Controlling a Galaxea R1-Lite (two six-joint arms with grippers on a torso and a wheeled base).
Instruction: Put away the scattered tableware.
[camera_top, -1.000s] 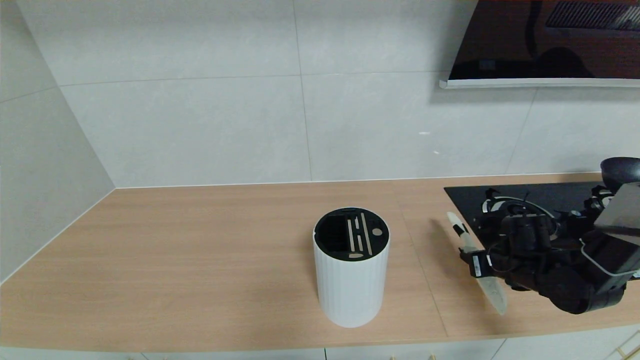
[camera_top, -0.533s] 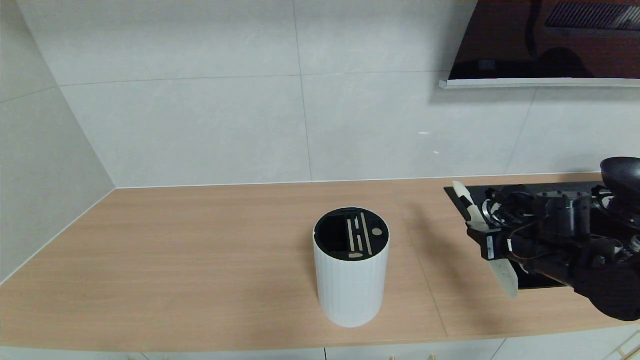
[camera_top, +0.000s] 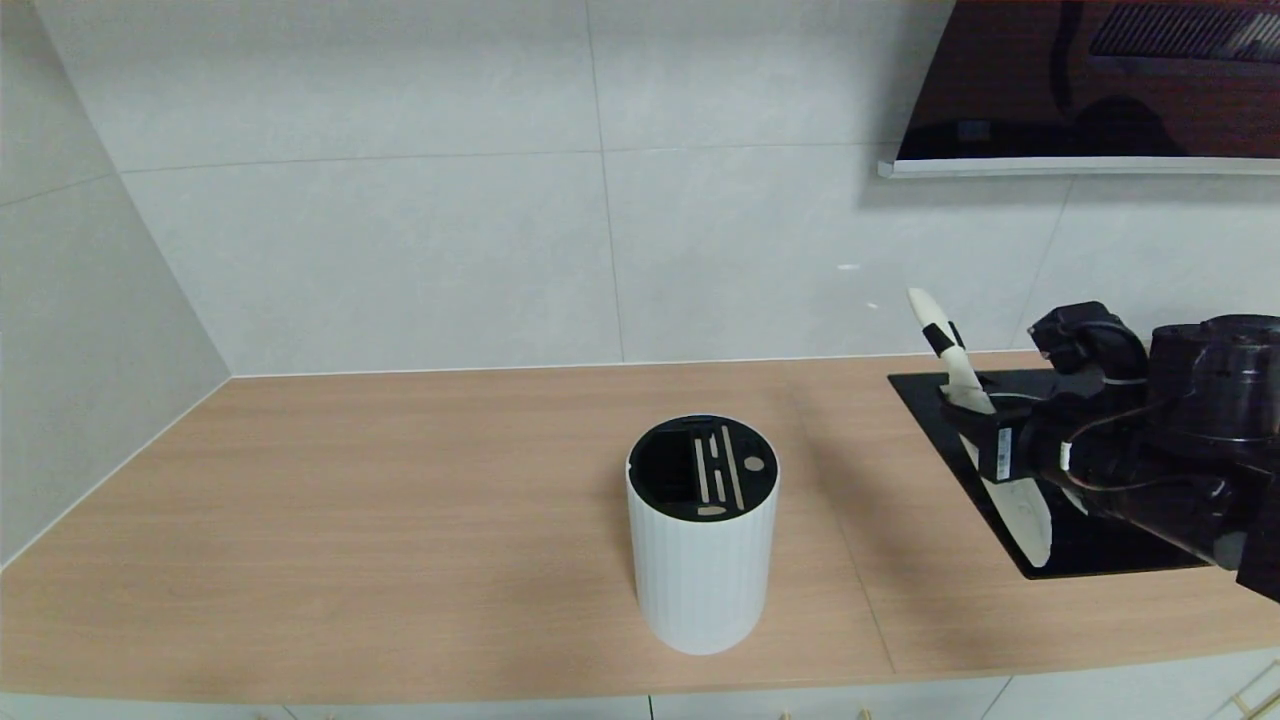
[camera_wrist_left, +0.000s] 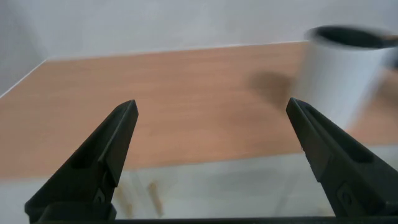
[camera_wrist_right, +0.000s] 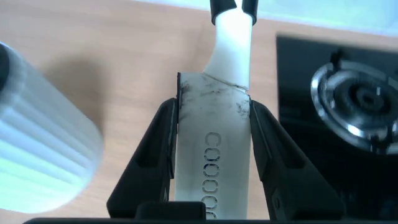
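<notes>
**Knife gripped in the right gripper, to the right of the holder**

Knife (camera_top: 1022, 505) – a pale one with a dark band round its handle – sits in the right gripper (camera_top: 985, 440), to the right of the holder (camera_top: 703, 540) and well apart from it. It is tilted: the handle end points up and toward the wall behind the holder, and the blade tip points down and toward the counter's front edge. In the right wrist view both fingers (camera_wrist_right: 158, 155) press against the narrow edges of the blade just below the handle, closed as far as the blade allows.

The holder is a white ribbed cylinder standing upright on the wooden counter (camera_top: 400, 500). Its black top has one wide opening on its left part and several narrow slots on its right part.

Left gripper (camera_wrist_left: 211, 155) is spread wide with nothing between its fingers. In its wrist view the holder stands farther off across the counter.

Farther right of the holder than the knife lies a black hob (camera_top: 1090, 550) set into the counter – the blade tip shows against its near left corner. A dark hood (camera_top: 1080, 90) hangs on the tiled wall, up and to the right of the holder.
</notes>
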